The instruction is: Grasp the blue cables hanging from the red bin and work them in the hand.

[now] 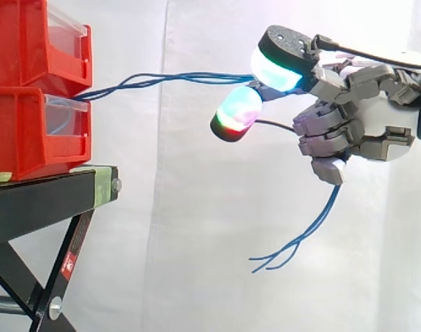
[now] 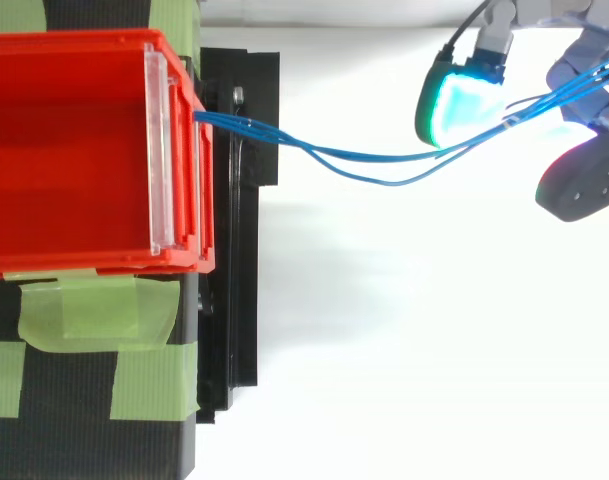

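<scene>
The blue cables (image 1: 162, 78) come out at the front of the stacked red bins (image 1: 30, 131) on the left and run almost level to the right, their long axis straight across the scene, into the hand (image 1: 362, 117). Its fingers are curled round the strands, with a glowing pad (image 1: 279, 68) above them, and the loose ends dangle below. Any working move would probably pull along that left-right line.

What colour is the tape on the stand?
The tape is light green; top view shows it best.

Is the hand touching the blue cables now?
Touching. The side view shows the blue cables pinched between glowing fingertips of the hand, their loose ends hanging below it.
</scene>
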